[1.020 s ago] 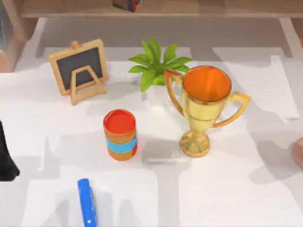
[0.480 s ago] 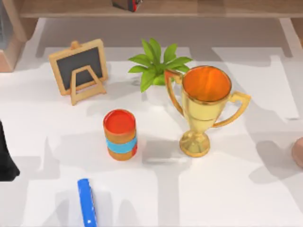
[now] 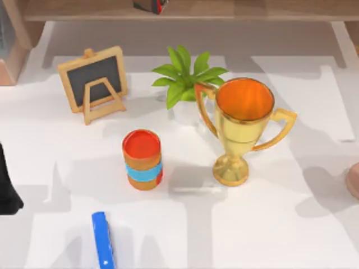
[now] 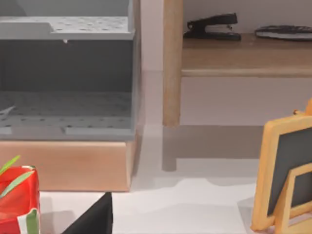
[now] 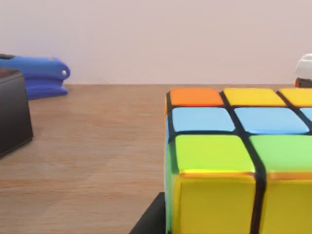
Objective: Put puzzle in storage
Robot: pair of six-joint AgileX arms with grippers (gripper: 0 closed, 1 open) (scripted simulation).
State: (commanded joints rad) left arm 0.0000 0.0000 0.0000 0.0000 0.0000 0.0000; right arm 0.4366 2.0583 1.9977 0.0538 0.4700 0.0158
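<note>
The puzzle (image 5: 243, 161) is a colour cube with orange, blue, green and yellow tiles. It stands on a wooden surface (image 5: 87, 161), very close in the right wrist view. A dark part of my right gripper (image 5: 148, 222) shows just below the cube's near edge. The storage (image 4: 68, 73) is a grey perforated two-level unit on a wooden base, seen in the left wrist view. Its corner is at the table's far left (image 3: 4, 33). My left gripper (image 3: 7, 190) is parked at the left edge of the table.
On the white table stand a small chalkboard easel (image 3: 92, 81), a green plant (image 3: 185, 75), a gold trophy (image 3: 244, 129), a red, orange and blue cylinder (image 3: 142, 159) and a blue bar (image 3: 102, 241). A blue stapler (image 5: 41, 75) and a black block (image 5: 12, 112) lie beyond the cube.
The pinkish rounded shape at the top view's right edge has not moved. Everything on the table has stayed put.
</note>
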